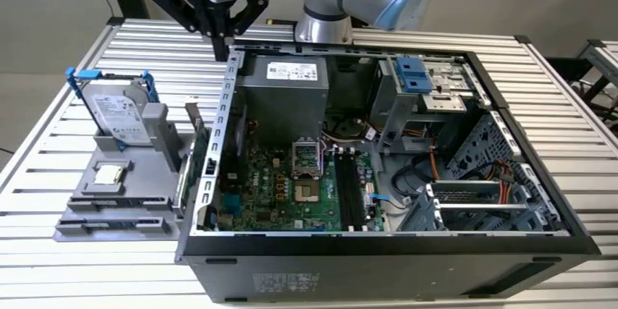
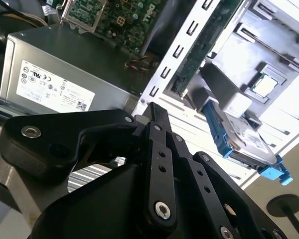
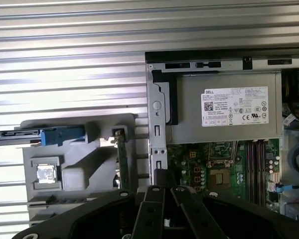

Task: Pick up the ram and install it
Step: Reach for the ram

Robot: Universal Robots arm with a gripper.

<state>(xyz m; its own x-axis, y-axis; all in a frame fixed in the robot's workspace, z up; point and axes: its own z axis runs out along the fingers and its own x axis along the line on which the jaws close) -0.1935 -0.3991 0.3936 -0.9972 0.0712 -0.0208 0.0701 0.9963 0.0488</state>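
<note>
The ram (image 1: 197, 142) is a thin dark stick standing on edge in a long slot at the front of a grey holder (image 1: 116, 208), just outside the left wall of the open computer case (image 1: 386, 142). In the first wrist view the ram (image 3: 122, 154) shows edge-on; in the second wrist view the ram (image 2: 199, 55) is a dark strip. My gripper (image 1: 224, 50) hangs above the case's rear left corner, behind the ram and well above it. Its black fingers meet at the tip in both wrist views (image 3: 159, 175) (image 2: 150, 107), shut with nothing between them. Long dark memory slots (image 1: 349, 193) lie on the motherboard.
A silver hard drive in a blue bracket (image 1: 121, 110) and a small square processor chip (image 1: 109, 174) sit in the same holder. The grey power supply (image 1: 285, 88) fills the case's rear left. Drive cages and cables (image 1: 464, 179) crowd the exterior view's right. The slatted metal table (image 1: 58, 106) surrounds everything.
</note>
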